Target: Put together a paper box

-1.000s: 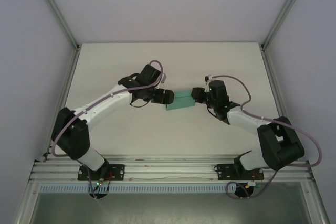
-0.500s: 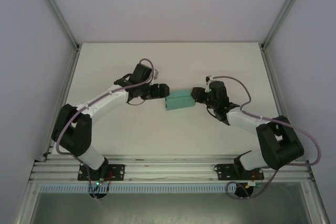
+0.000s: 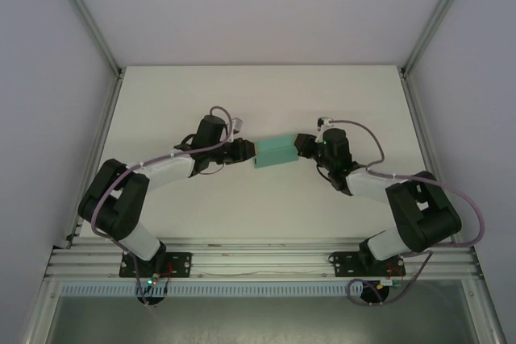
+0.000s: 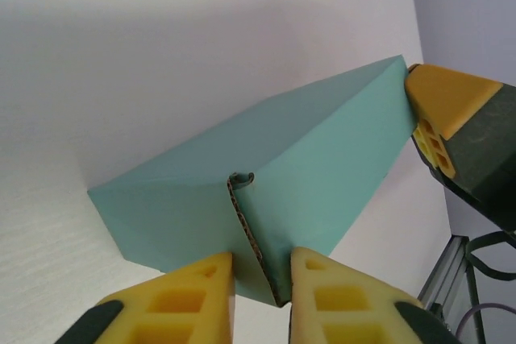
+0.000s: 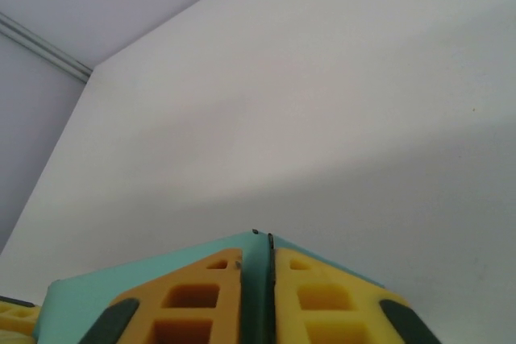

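The paper box is a small teal-green rectangular box, held between both arms at the middle of the table. My left gripper is at its left end. In the left wrist view its yellow fingers are closed round a flap that sticks out from the box, so my left gripper is shut on it. My right gripper holds the right end. In the right wrist view that gripper is shut on a thin teal edge of the box. One of its fingers touches the box's far corner.
The white table stretches behind and in front of the box. Grey walls with aluminium posts close in the left, right and back. A metal rail carrying both arm bases runs along the near edge.
My left gripper has moved in to the box's left end and closed its jaws on the flap. The box has shifted slightly toward the back. The right gripper has tightened.
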Tool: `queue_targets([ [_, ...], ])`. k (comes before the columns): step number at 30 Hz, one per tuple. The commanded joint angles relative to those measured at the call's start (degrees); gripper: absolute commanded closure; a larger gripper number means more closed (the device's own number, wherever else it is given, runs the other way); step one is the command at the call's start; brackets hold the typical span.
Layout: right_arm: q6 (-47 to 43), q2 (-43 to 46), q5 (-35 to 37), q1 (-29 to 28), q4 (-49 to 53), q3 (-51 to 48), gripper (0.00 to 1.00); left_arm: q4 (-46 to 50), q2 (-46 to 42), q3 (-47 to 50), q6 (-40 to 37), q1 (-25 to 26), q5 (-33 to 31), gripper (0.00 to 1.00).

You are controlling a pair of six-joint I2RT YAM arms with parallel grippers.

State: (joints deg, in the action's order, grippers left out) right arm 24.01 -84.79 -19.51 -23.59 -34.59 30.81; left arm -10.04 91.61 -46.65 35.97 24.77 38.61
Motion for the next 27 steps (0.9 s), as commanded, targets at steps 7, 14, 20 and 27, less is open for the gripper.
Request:
queue_targets([
  [7,-0.08,-2.46,-2.62,-0.75,13.01,-3.70,0.93,6.71,4.79,2.43,-1.72,0.01,-6.72,0.93],
  [14,-2.09,1.26,-3.44,-0.76,24.56,4.73,0.83,14.10,4.14,-5.13,-3.61,-0.03,-8.32,0.69],
  [20,-5.12,3.11,-4.36,-0.49,33.01,14.96,0.71,21.50,1.52,-13.29,-7.52,-0.01,-11.76,0.40],
  [27,-11.94,4.52,-0.71,-0.30,45.44,26.81,0.51,28.90,-2.34,-20.71,-10.58,-0.44,-21.89,0.00],
])
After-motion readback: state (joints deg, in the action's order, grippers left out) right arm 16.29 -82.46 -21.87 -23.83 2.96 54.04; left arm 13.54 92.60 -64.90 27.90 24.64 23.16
